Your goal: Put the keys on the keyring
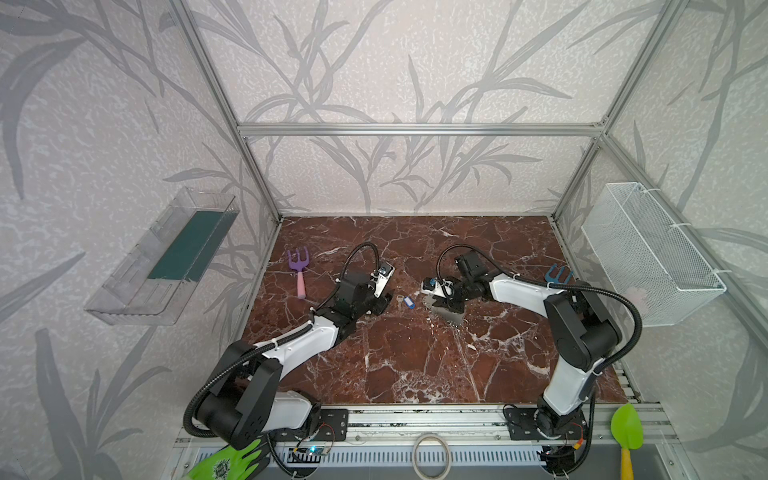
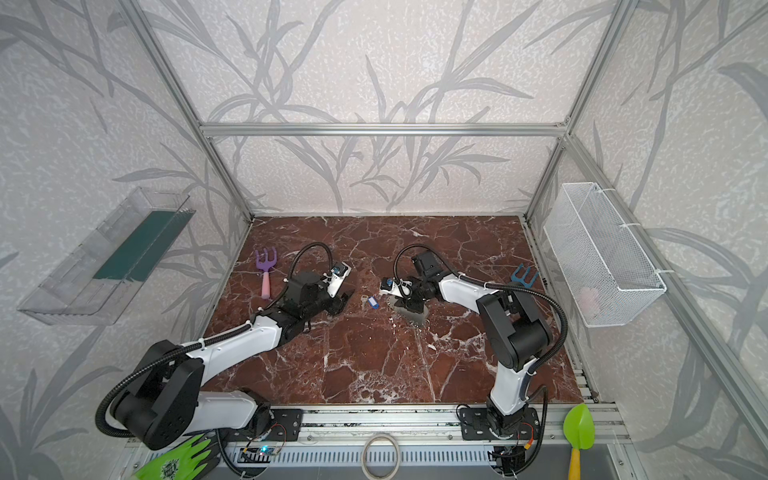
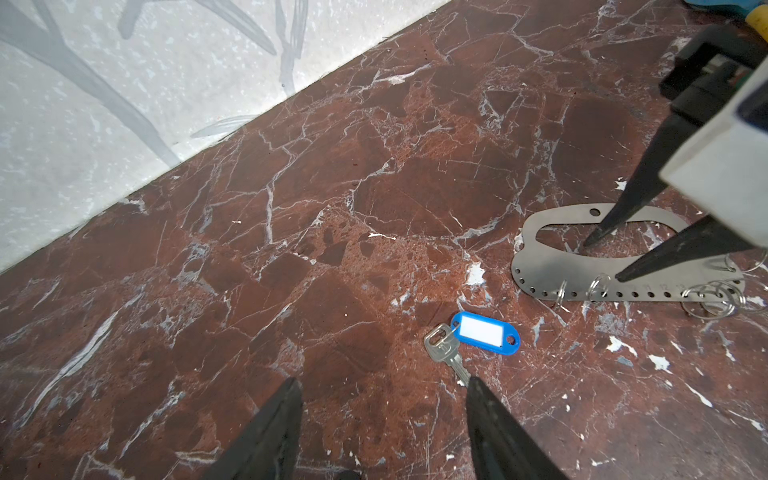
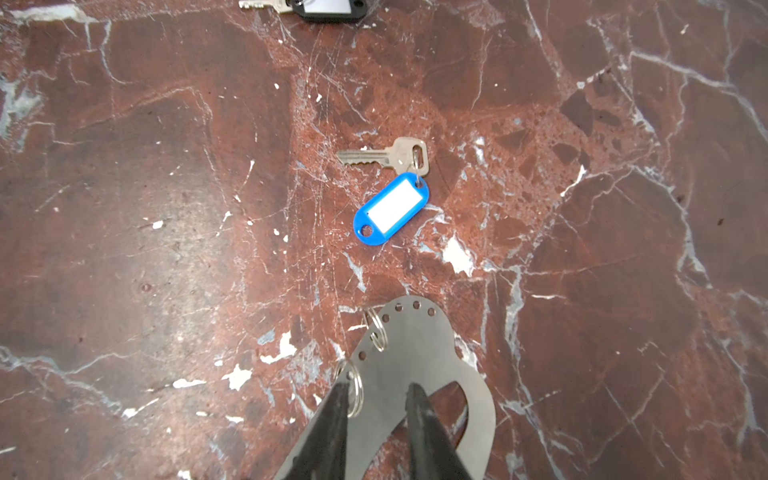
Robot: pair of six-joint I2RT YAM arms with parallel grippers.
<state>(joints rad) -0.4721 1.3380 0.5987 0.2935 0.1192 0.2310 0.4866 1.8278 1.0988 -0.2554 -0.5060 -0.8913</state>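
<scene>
1. My left end effector (image 3: 382,380) is wide apart and empty; the blue-tagged key (image 3: 441,345) lies on the desk (image 3: 374,187), blade aimed at me, tip beside one fingertip (image 3: 478,392).
2. My right end effector (image 4: 378,388) is half-spread over the keyring (image 4: 415,340), gripping nothing, and farther off.

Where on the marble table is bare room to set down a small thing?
Crowded: the middle, with the left gripper by the key with the blue tag, and the right gripper over the keyring. Free: the wide patch from there to the front rail; also the back strip along the back wall.
</scene>
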